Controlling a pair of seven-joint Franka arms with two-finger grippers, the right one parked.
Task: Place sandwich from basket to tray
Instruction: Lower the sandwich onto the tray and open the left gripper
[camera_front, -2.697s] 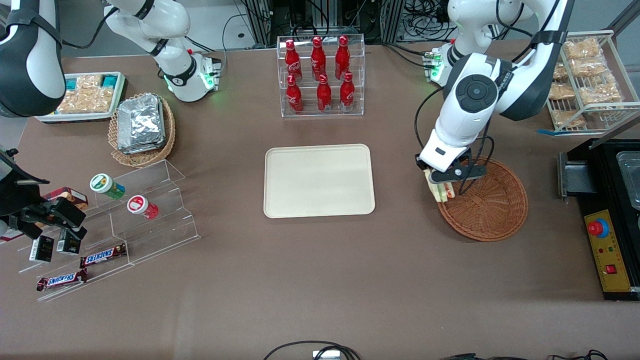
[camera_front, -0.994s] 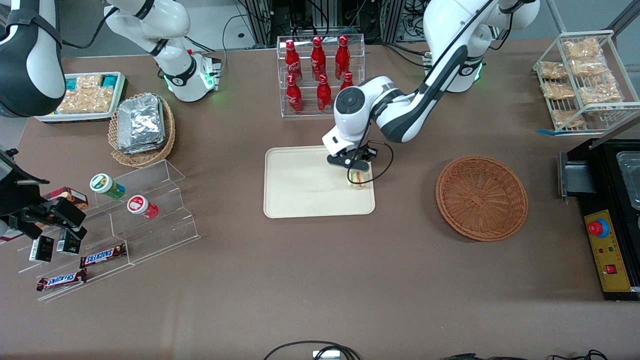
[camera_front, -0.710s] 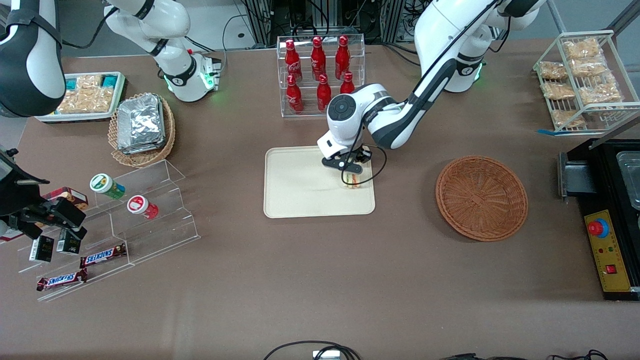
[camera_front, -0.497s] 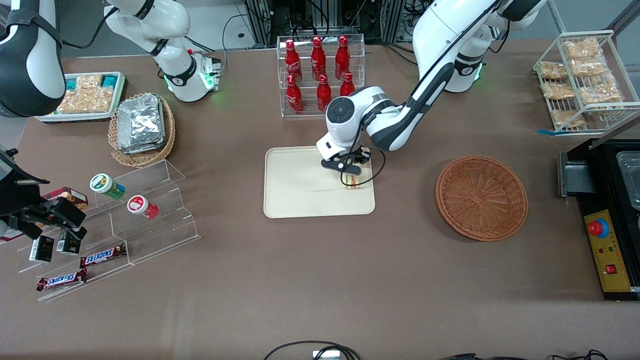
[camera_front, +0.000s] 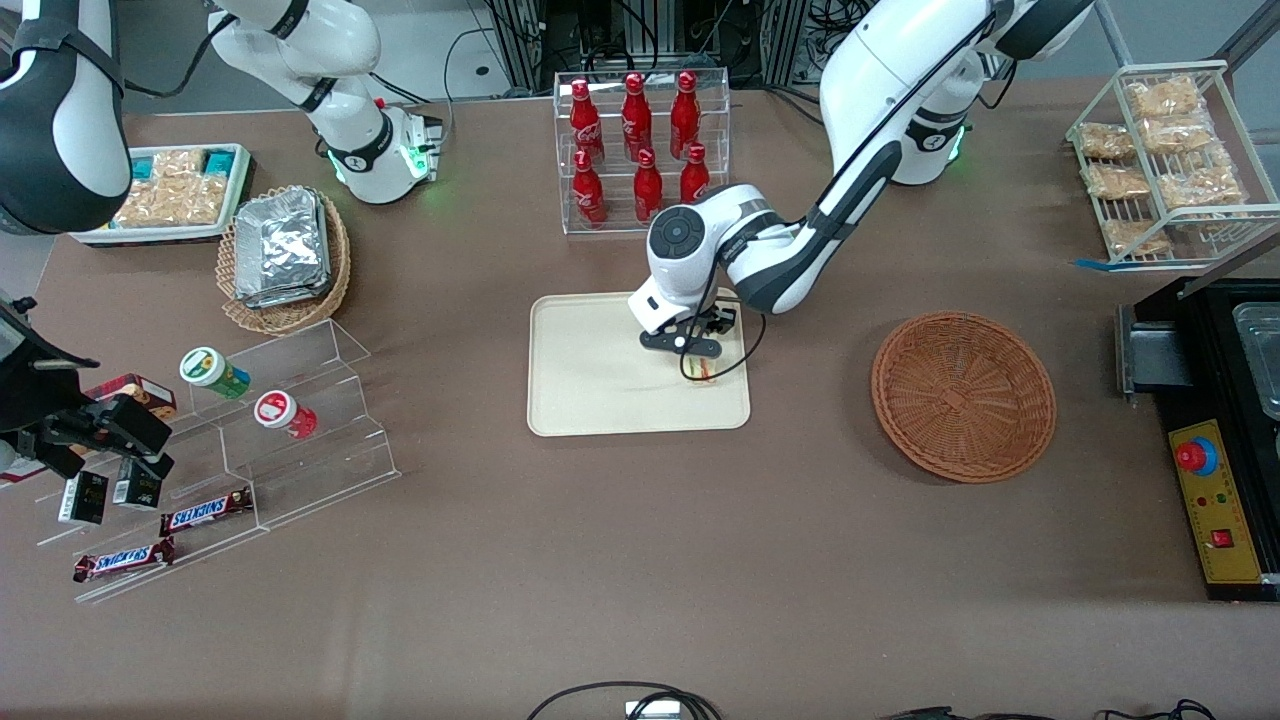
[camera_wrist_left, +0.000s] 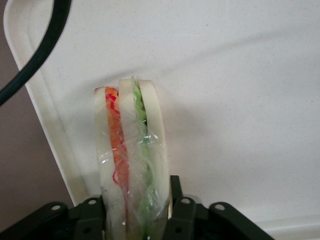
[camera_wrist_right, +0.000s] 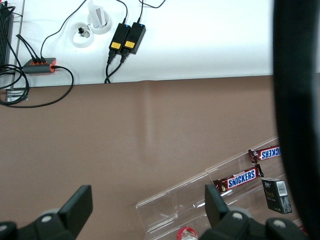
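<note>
Front view – hand (camera_front: 697, 352): low over the tray (camera_front: 600, 390), at its edge nearest the basket (camera_front: 963, 395).
Front view – sandwich (camera_front: 704, 369): on the tray beneath the hand.
Left wrist view – sandwich (camera_wrist_left: 131, 160): upright, film-wrapped, pale bread with orange, red and green filling, between the opening fingers (camera_wrist_left: 186, 212).
Left wrist view – tray (camera_wrist_left: 240, 90): plain cream.

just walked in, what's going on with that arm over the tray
The left arm's gripper is low over the cream tray, opening around a plastic-wrapped sandwich near the tray's edge. The brown wicker basket sits empty toward the working arm's end. The sandwich is being released.
</note>
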